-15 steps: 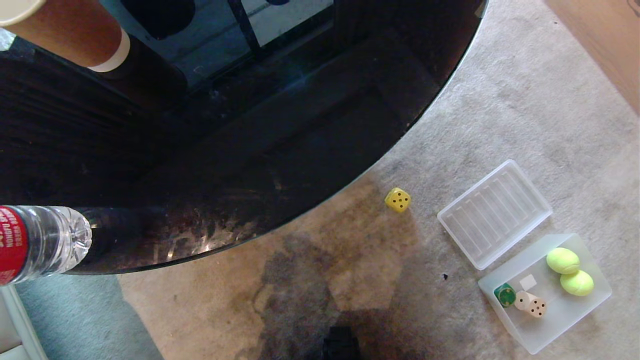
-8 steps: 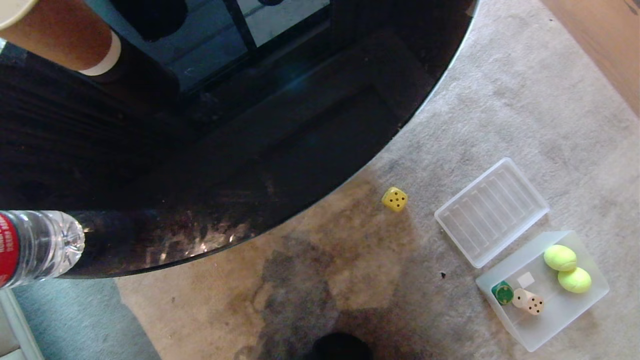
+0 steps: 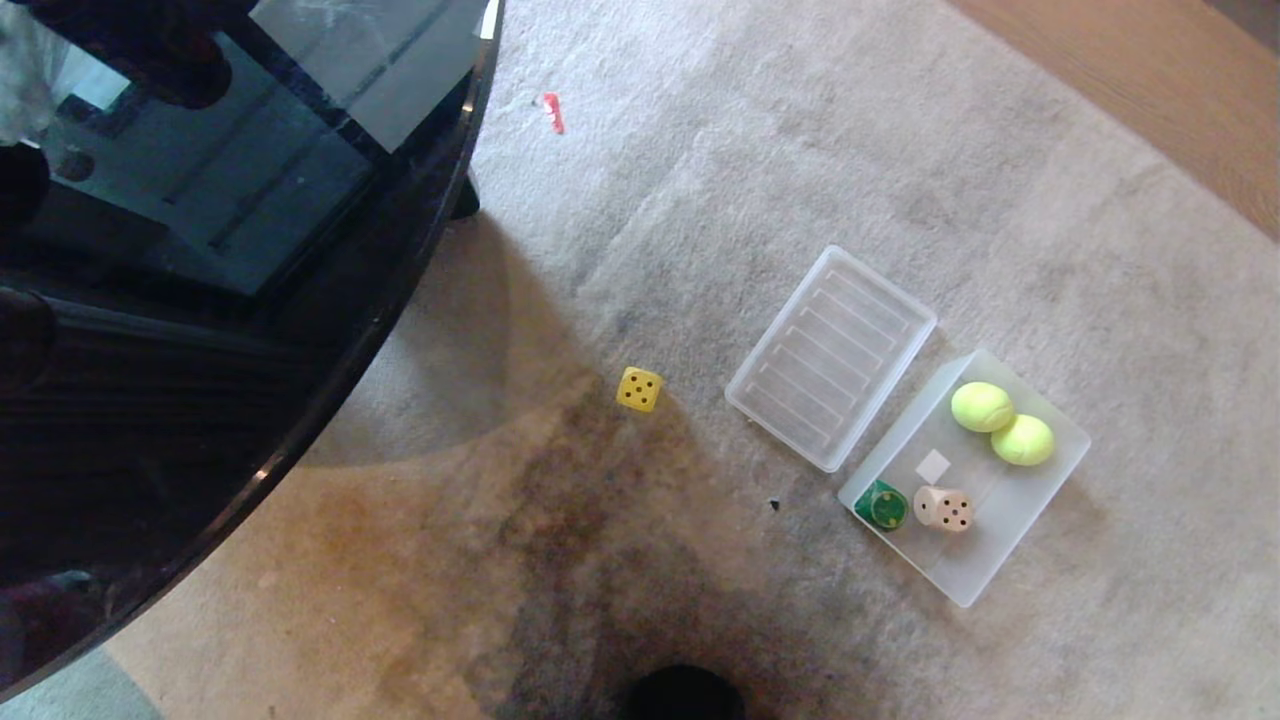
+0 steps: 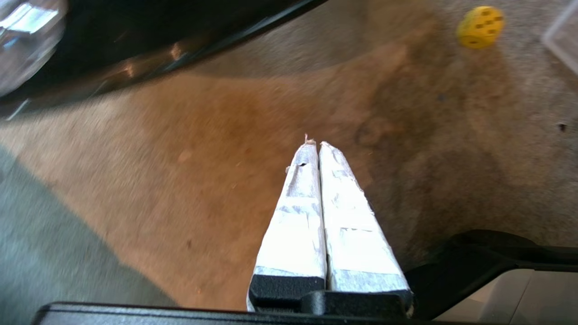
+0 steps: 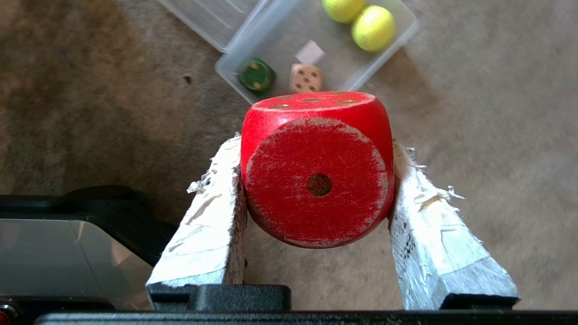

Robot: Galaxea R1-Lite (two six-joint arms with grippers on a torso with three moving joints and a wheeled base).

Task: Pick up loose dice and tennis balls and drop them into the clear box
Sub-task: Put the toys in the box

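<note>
Right wrist view, right gripper (image 5: 316, 149) clamping red die (image 5: 316, 167), one-pip face toward camera, left gripper (image 4: 316, 145) closed.

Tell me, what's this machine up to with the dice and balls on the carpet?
It is tidying toys into the clear box. The right gripper is clamped on a red die, carried above the carpet short of the box. Both tennis balls, a green die and a beige die are already inside. A yellow die lies loose on the carpet. The left gripper is shut and empty.
</note>
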